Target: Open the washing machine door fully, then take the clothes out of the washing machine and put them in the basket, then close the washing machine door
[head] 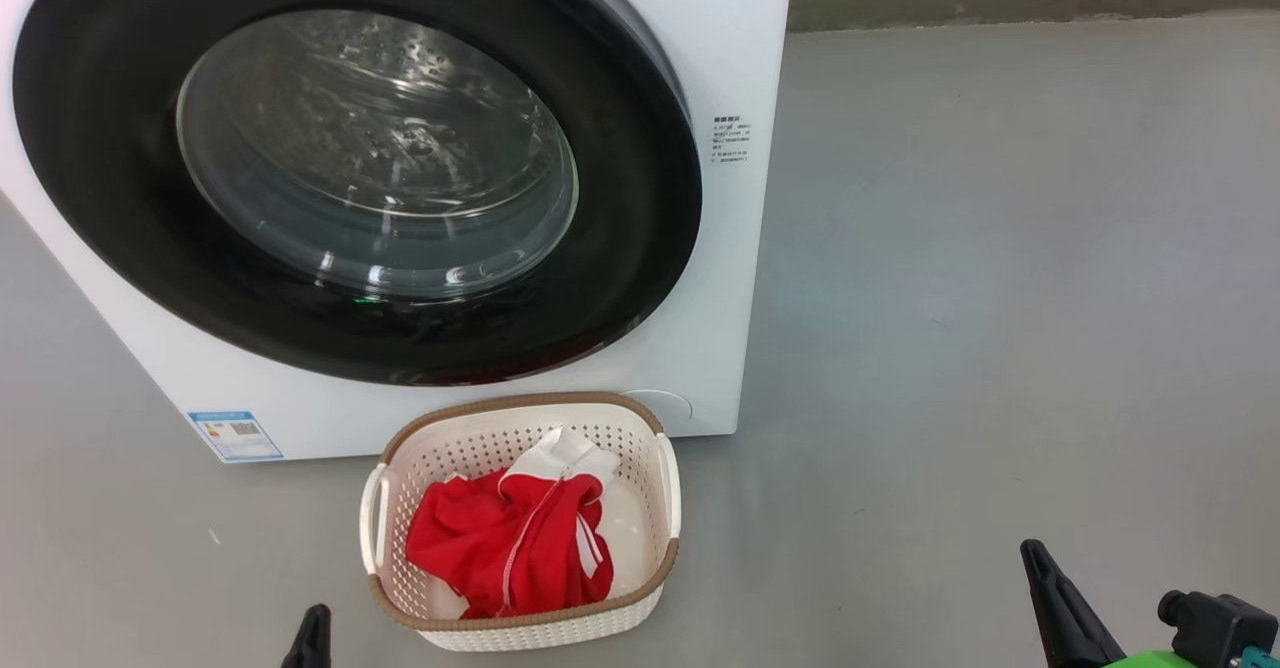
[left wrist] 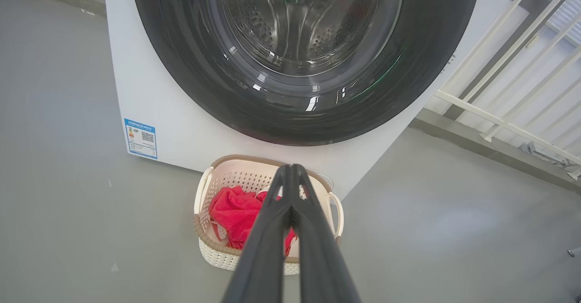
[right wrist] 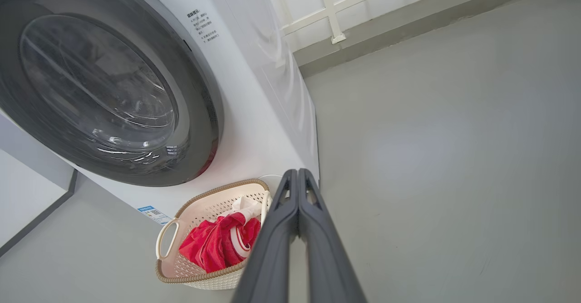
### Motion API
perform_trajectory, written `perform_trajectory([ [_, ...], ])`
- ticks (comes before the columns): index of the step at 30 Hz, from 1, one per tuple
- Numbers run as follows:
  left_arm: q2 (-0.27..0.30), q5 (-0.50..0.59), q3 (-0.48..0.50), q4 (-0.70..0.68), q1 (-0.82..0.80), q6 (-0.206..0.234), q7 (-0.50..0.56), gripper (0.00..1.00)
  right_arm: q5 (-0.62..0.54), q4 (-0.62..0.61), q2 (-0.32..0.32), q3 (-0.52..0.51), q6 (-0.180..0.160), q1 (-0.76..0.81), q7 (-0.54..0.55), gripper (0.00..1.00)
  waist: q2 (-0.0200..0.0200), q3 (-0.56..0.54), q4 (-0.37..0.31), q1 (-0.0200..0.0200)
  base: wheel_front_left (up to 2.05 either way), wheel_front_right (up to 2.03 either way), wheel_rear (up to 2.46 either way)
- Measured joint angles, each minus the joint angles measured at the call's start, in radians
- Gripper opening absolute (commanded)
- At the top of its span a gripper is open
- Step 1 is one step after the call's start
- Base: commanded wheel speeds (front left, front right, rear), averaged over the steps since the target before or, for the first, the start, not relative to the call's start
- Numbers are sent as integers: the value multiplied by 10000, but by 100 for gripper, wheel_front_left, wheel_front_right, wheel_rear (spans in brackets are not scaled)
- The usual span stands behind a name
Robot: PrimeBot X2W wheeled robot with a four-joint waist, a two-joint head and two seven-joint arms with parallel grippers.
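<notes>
The white washing machine (head: 720, 278) fills the upper left of the head view, and its round black-rimmed door (head: 120, 208) lies flat against its front, the steel drum showing through the glass. On the floor before it stands the cream basket (head: 655, 578) with the red and white clothes (head: 500, 538) inside. My left gripper (left wrist: 290, 169) is shut and empty, raised above and short of the basket (left wrist: 204, 244). My right gripper (right wrist: 297, 173) is shut and empty too, to the right of the basket (right wrist: 165, 248); its tip (head: 1030, 553) shows at the lower right of the head view.
Grey floor (head: 1000, 298) stretches to the right of the machine. A white railing (left wrist: 508, 121) and a low kerb run along the far wall. A blue label (head: 235, 435) sits near the machine's base.
</notes>
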Motion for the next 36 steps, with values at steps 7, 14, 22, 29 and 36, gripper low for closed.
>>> perform_trajectory([
  [7, -2, -717, 17, 2, -13, 0, 188, 0, 631, -33, 59, -159, 0, -30, 188, 0, 0, 5, 22, 0, 0, 0, 0],
  [14, -4, -1476, 29, 6, -135, 0, 355, 0, 1267, -50, 113, -242, 0, -81, 370, 0, 0, 10, 44, 0, 0, 0, 0],
  [22, -8, -2339, 56, 6, -255, 0, 596, 0, 1985, -100, 182, -313, 0, -268, 627, 0, 0, 16, 69, -1, 0, 0, 0],
  [29, -13, -3066, 75, 12, -347, 0, 802, 0, 2625, -123, 245, -472, 0, -288, 813, 0, 0, 21, 91, -1, 0, 0, 0],
  [36, -33, -3787, 94, 17, -487, 0, 1001, 0, 3254, -165, 276, -566, -2, -470, 1043, 0, 0, 26, 113, -1, 0, 0, 0],
])
